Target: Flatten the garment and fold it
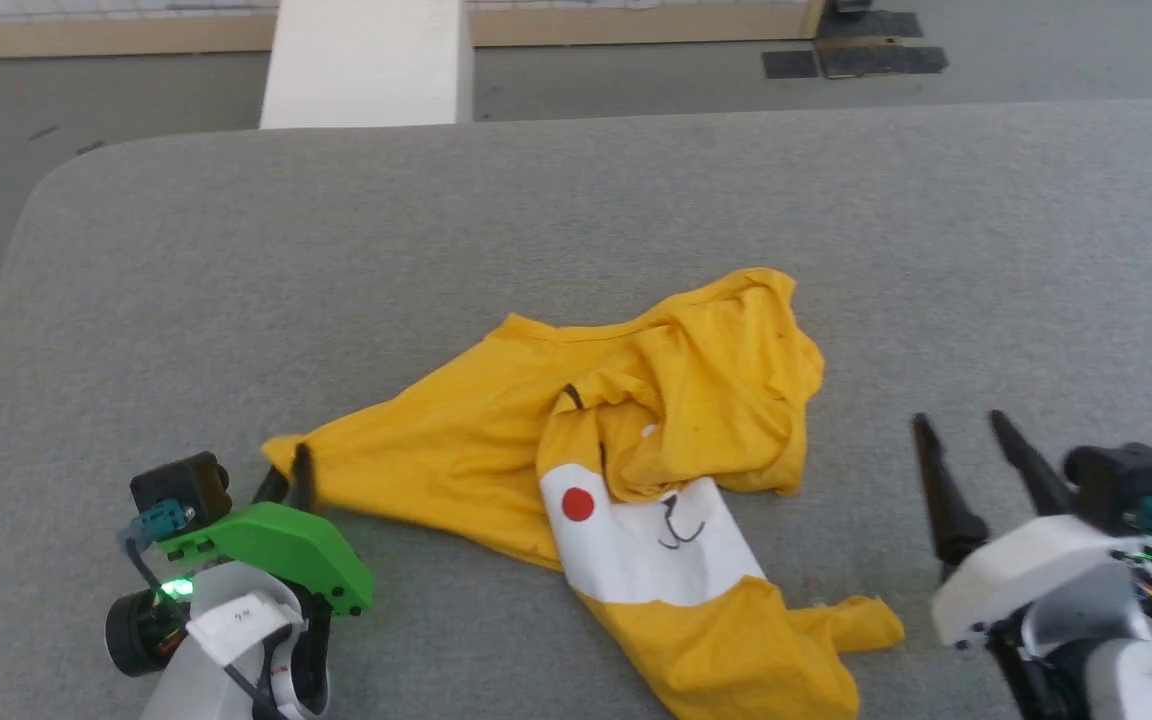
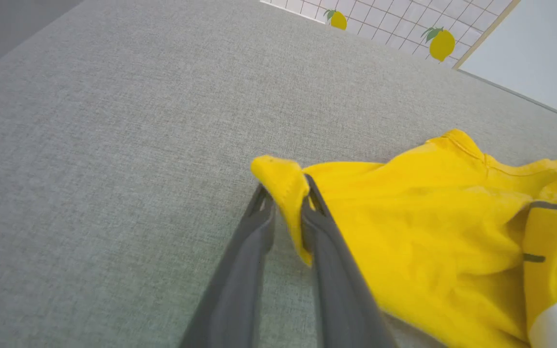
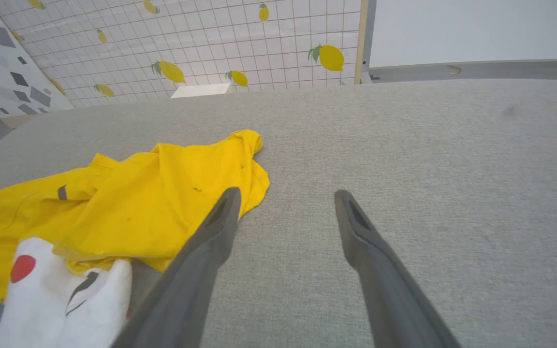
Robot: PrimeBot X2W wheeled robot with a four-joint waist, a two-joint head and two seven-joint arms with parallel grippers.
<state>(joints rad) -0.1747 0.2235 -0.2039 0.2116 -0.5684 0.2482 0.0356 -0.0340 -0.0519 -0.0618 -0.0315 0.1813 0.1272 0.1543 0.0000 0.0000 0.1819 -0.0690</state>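
Observation:
The garment [image 1: 636,430] lies crumpled on the grey surface: bright yellow cloth with a white patch, a red dot and a drawn animal mouth. My left gripper [image 1: 291,470] is at its left tip, and the left wrist view shows the two dark fingers shut on a yellow corner of the garment [image 2: 404,227], with the pinched cloth poking up between the tips of the left gripper [image 2: 285,193]. My right gripper [image 1: 961,430] hovers open to the right of the garment, apart from it. In the right wrist view the garment [image 3: 153,203] lies to the left of the spread fingers of the right gripper [image 3: 285,195].
The grey padded table [image 1: 576,220] has a rounded far-left corner, with floor beyond its far edge. A white block [image 1: 366,60] stands behind it. A tiled wall with lemon prints [image 3: 211,43] is in the background.

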